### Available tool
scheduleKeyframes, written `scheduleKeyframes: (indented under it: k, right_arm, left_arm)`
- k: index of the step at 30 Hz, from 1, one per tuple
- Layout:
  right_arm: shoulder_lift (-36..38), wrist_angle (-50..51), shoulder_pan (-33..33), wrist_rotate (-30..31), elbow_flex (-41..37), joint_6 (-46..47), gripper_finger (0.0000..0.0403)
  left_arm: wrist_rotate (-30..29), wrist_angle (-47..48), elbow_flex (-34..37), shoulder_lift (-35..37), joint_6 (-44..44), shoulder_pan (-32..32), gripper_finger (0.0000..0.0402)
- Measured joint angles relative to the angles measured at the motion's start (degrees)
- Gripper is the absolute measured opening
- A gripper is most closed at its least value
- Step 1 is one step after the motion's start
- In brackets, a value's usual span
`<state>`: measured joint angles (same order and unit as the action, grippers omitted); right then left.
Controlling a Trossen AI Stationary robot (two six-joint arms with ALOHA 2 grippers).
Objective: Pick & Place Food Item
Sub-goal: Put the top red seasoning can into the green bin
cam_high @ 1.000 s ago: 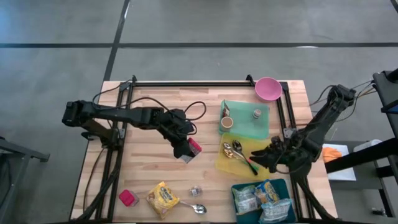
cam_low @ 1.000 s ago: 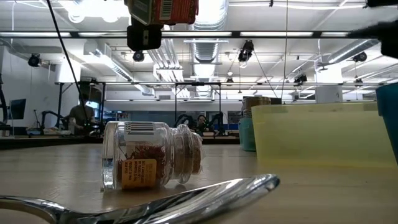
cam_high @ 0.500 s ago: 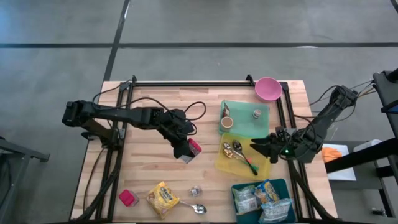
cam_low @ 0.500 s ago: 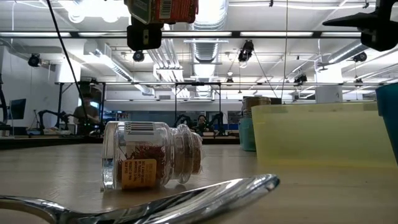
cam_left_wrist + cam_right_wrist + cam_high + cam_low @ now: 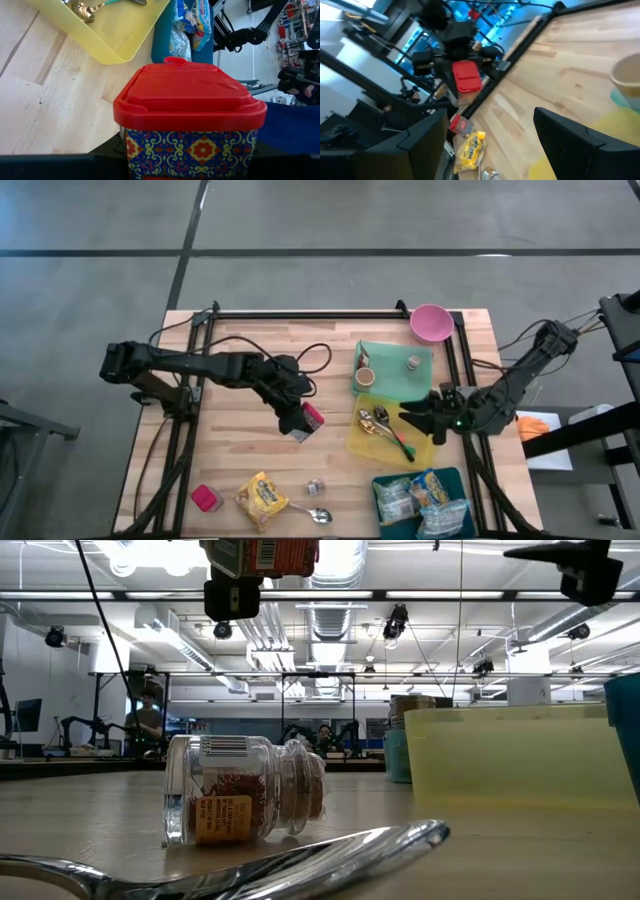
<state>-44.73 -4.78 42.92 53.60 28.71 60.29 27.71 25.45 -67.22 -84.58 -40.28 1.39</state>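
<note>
A tin with a red lid (image 5: 312,416) and a patterned body (image 5: 190,150) hangs above the middle of the table, with my left gripper (image 5: 298,423) shut on it. In the low view the tin (image 5: 262,554) shows at the top edge, well above the table. My right gripper (image 5: 415,417) hovers open over the yellow tray (image 5: 362,442), its fingers (image 5: 422,142) wide apart and nothing between them. The right wrist view shows the tin (image 5: 466,76) far off. My left gripper pinches the tin's patterned body (image 5: 131,156) between its two fingers, below the red lid. The fingers come from the table's left, slanting down. The tin is lifted clear of the table, its lid end pointing away from the gripper.
A spice jar (image 5: 245,802) lies on its side beside a spoon (image 5: 315,513), a yellow snack bag (image 5: 262,498) and a small pink box (image 5: 206,498) near the front. The yellow tray holds spoons. Also here: a green tray (image 5: 425,385), a pink bowl (image 5: 431,321), a teal bin (image 5: 378,485) of packets.
My right gripper has risen over the yellow tray and drawn a little toward the far edge, tipping up from slanting down to nearly level and rolling. It has stayed open. The left gripper and the tin have kept still.
</note>
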Motion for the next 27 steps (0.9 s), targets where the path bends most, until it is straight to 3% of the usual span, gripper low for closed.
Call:
scheduleKeyframes:
  k: [11,22,27]
  right_arm:
    - [-0.48,-4.59,-7.11,-9.11,0.00,-6.09,0.0290]
    - [-3.37,-9.54,-13.62,-11.26,0.28,-7.62,0.0291]
    - [-6.54,-9.22,-20.66,-26.71,3.15,-6.95,0.0291]
  left_arm:
    - [0.43,-1.51,0.02,0.00,-0.01,-0.02,0.0167]
    - [1.04,-4.06,0.02,0.00,-0.22,-0.02,0.0167]
    - [1.27,-5.09,0.02,0.00,-1.57,-0.58,0.0167]
